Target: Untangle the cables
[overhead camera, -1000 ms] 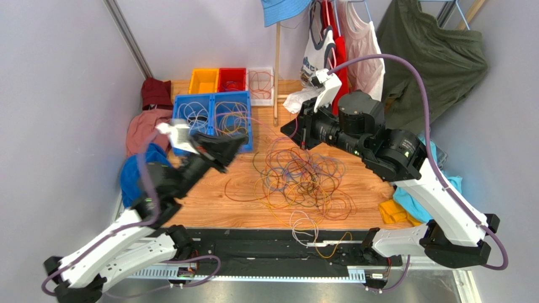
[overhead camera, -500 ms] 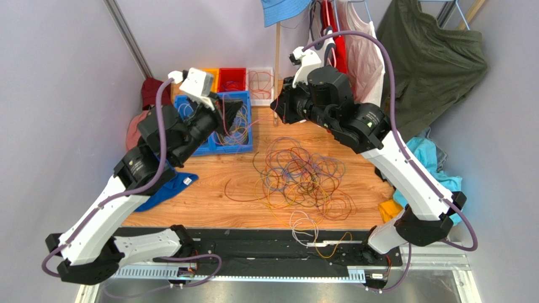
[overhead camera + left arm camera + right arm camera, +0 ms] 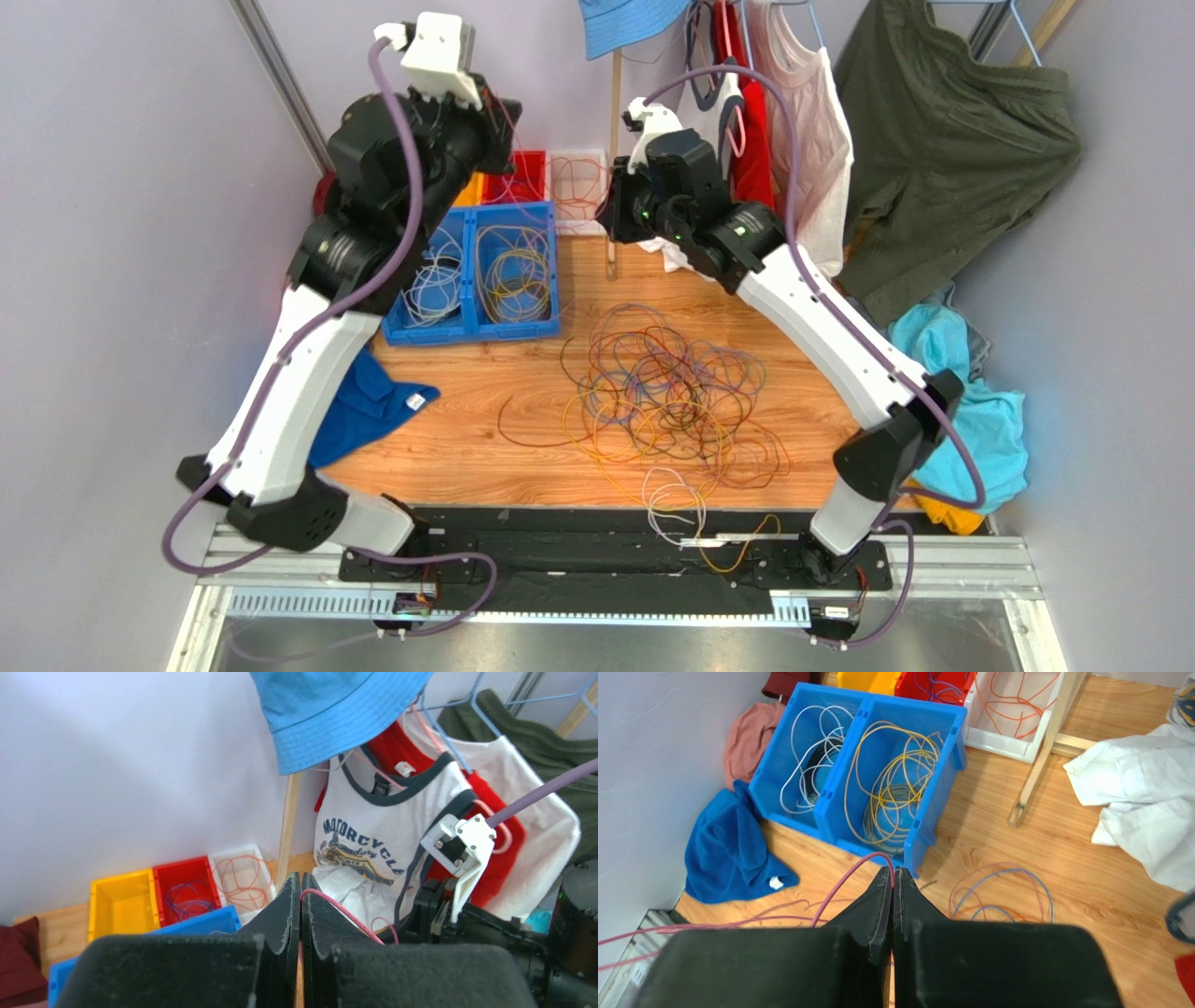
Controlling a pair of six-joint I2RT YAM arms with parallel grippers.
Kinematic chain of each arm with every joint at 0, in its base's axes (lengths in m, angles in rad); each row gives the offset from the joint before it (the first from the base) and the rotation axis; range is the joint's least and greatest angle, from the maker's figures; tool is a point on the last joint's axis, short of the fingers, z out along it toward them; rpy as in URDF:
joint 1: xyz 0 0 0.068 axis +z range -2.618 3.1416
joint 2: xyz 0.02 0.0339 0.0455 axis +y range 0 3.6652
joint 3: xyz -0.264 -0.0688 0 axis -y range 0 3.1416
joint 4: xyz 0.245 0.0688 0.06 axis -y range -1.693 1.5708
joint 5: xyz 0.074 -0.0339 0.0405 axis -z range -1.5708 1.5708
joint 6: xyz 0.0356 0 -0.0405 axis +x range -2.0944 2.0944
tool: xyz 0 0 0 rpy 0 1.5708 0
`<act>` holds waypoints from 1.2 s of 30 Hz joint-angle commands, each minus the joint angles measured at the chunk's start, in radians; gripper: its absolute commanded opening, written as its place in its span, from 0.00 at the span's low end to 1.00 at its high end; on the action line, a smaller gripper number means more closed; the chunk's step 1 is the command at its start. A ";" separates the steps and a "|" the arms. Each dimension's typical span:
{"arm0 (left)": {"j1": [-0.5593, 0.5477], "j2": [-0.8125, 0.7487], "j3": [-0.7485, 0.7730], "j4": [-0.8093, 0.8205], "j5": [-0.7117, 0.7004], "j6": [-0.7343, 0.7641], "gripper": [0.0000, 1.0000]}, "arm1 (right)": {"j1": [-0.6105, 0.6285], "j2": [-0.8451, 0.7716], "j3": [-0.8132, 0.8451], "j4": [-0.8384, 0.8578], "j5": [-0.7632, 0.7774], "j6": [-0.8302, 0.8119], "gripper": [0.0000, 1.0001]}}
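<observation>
My left pincer [image 3: 300,882] is pressed together on a thin pink cable [image 3: 344,913], which leaves the tips and arcs away towards my right arm [image 3: 491,931]. My right pincer [image 3: 892,878] is likewise clamped on a pink strand that curls out of its tips and trails down and off to its left. I judge it to be the same cable held at two spots.

The worry is the grip. Only the very tips hold a slick, thin wire, so a sharp tug could let it slide out. If its far end is caught in the heap of cables [image 3: 659,392] well below both pincers, pulling further may tighten a knot or drag the whole heap across the worktop [image 3: 463,378]. The wooden post [image 3: 288,826] stands just beyond my left pincer, and the bucket hat [image 3: 330,714] and printed T-shirt [image 3: 365,847] hang near. A slack loop could snag there. My two wrists are also close enough to knock together.

Both arms are stretched high and reach away from their bases. The left one is above the blue bin [image 3: 917,843] of sorted yellow cables [image 3: 892,777], with its fingers pointing at the far wall. The right one tilts down to the right of that bin.
</observation>
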 commanded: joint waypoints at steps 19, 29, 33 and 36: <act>0.283 0.599 0.376 0.555 0.399 -0.134 0.00 | -0.245 0.645 0.480 0.509 -0.186 0.026 0.00; 0.282 0.651 0.450 0.719 0.442 -0.198 0.00 | -0.262 0.700 0.484 0.591 -0.269 0.021 0.00; 0.282 0.645 0.453 0.767 0.432 -0.208 0.00 | -0.262 0.641 0.397 0.647 -0.335 0.076 0.00; 0.283 0.650 0.459 0.810 0.423 -0.191 0.00 | -0.244 0.610 0.365 0.666 -0.318 0.067 0.00</act>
